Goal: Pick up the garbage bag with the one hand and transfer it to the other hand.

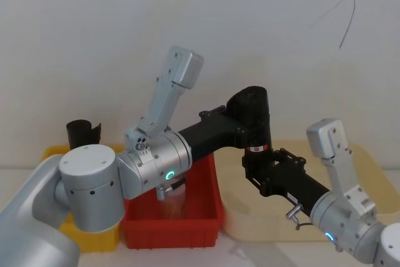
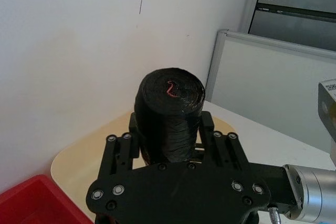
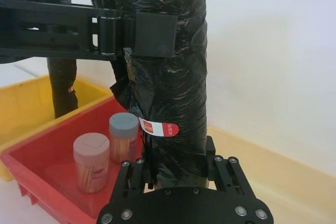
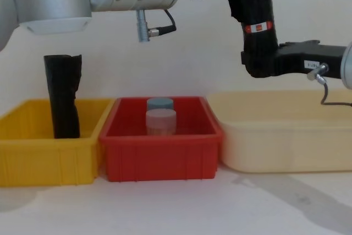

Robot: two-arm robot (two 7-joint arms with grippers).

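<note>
I hold the garbage bag [image 1: 250,100] up in the air over the left edge of the cream tray [image 4: 286,130], my left hand [image 1: 245,130] squeezing its top and my right hand [image 1: 261,166] squeezing its bottom, so I think only letting go with my left remains.

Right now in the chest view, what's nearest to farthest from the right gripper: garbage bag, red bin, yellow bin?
1. garbage bag, clamped by the right gripper low, left gripper high.
2. red bin, below, middle.
3. yellow bin, far left.
</note>
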